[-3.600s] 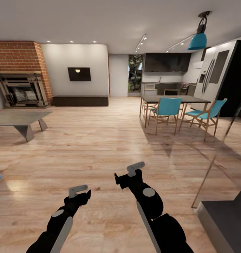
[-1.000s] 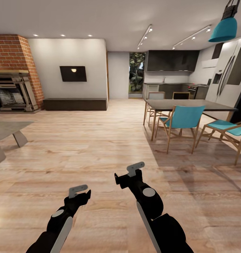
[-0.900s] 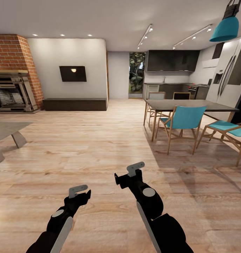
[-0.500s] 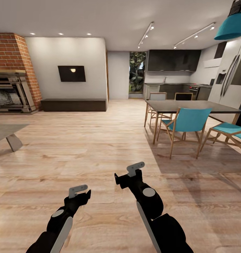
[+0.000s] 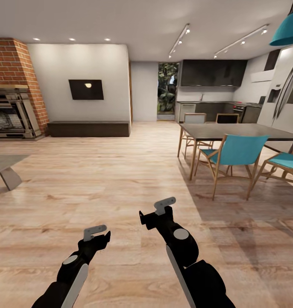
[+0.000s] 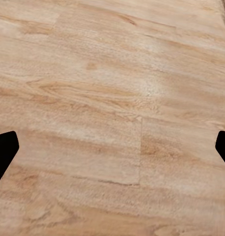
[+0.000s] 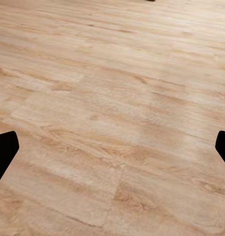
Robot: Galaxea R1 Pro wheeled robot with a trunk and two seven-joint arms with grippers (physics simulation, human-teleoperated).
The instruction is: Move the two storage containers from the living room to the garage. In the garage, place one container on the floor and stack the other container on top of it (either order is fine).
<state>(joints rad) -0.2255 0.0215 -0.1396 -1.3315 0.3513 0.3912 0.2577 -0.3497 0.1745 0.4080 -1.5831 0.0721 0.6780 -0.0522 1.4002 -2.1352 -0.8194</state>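
Base keeps rolling straight forward: red brick fireplace [image 5: 14, 85] slides toward 10 o'clock, dark dining table with teal chairs [image 5: 238, 132] grows at 2 o'clock. Left gripper [image 6: 112, 147] and right gripper [image 7: 112, 142] both spread, empty over light wood plank floor [image 5: 99, 179]. No orange-red bins in sight, so nothing carried; still hunting in the living room.

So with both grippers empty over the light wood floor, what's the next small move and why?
Probably keep the base rolling straight forward. The open left gripper and right gripper hold nothing, and the red brick fireplace and grey low table of the living room sit at the left edge.
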